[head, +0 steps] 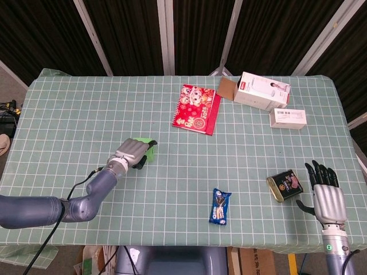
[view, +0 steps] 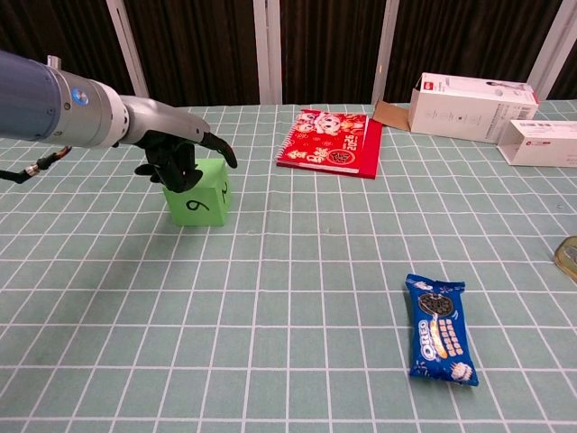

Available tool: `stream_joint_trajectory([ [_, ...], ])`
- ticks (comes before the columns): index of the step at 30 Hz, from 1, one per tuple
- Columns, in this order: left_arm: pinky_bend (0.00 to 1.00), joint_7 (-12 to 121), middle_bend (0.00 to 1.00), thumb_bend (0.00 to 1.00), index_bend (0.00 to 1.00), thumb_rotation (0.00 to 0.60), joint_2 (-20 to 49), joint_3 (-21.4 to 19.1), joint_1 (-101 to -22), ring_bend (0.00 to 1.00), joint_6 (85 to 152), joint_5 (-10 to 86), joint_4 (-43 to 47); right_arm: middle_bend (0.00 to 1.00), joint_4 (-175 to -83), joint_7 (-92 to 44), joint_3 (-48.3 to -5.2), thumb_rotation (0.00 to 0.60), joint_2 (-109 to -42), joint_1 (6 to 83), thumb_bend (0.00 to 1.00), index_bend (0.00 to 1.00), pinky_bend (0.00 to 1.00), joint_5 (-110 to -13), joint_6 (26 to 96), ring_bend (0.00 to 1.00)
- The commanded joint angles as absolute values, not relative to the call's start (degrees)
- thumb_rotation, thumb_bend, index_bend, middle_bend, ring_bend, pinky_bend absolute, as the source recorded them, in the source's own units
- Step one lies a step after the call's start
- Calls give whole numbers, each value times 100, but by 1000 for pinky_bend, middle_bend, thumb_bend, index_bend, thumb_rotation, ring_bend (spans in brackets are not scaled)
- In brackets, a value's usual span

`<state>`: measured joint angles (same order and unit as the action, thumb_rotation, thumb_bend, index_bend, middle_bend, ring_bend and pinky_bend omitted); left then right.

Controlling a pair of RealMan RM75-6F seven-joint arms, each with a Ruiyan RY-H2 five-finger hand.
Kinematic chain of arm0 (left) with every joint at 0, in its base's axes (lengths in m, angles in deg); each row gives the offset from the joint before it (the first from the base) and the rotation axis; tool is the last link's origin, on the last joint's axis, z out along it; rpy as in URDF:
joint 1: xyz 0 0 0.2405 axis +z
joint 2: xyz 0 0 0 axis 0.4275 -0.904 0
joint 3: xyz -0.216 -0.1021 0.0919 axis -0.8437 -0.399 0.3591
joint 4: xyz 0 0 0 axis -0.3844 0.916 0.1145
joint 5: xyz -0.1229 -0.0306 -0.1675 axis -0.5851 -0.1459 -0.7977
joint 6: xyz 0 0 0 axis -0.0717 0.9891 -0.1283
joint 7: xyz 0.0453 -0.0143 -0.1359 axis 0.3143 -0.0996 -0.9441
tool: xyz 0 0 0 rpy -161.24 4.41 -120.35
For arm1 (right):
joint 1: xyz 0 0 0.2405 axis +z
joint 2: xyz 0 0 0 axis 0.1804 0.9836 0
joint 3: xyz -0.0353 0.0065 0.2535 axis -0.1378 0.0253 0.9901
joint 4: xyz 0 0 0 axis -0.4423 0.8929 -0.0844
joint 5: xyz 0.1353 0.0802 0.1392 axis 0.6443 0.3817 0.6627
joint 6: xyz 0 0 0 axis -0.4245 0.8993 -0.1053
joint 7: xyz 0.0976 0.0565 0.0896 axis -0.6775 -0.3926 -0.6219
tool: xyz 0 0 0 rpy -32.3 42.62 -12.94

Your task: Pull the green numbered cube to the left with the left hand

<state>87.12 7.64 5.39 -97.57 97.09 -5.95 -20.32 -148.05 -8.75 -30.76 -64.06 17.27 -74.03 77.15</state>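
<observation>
We are draping our left hand (view: 176, 155), fingers curled, over the green numbered cube (view: 199, 198), not clearly gripping it; next: drag it leftward along the bench (view: 270, 298).

green gridded tablecloth (view: 270, 298): matt cloth, slightly creased
green numbered cube (view: 200, 200): matt, smooth faces
left hand (view: 176, 161): black fingers, grey smooth metal-look shell
blue snack packet (view: 440, 341): glossy plastic film
red notebook (view: 329, 142): glossy paper cover
white boxes (view: 473, 106): matt cardboard
dark tin (head: 284, 185): shiny metal
</observation>
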Motion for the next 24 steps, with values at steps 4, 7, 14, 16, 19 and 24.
stream_joint_trajectory([
  [4,781,8681,836,883,131,600,762,611,-9788,750,9704,-650,-2001,14,-14801,-894,-3075,600,-6401,1726,188,73,61,-7402,7720,0],
  [7,781,8603,836,882,130,600,735,644,-9796,749,9592,-777,-1989,14,-14794,-900,-3077,600,-6401,1733,188,74,61,-7391,7700,0],
  [14,781,8589,836,882,130,600,726,736,-9855,750,9539,-798,-1949,14,-14787,-901,-3081,600,-6410,1741,188,74,61,-7393,7694,0],
  [16,781,8577,836,882,129,600,713,757,-9861,749,9554,-807,-1960,14,-14780,-890,-3083,600,-6415,1744,188,74,61,-7385,7686,0],
  [19,781,8572,836,881,129,600,672,808,-9893,750,9491,-860,-2000,14,-14781,-879,-3090,600,-6419,1749,188,73,61,-7382,7675,0],
  [24,781,8588,836,880,129,600,678,898,-9912,750,9612,-849,-1948,14,-14776,-851,-3097,600,-6429,1752,188,73,61,-7380,7677,0],
])
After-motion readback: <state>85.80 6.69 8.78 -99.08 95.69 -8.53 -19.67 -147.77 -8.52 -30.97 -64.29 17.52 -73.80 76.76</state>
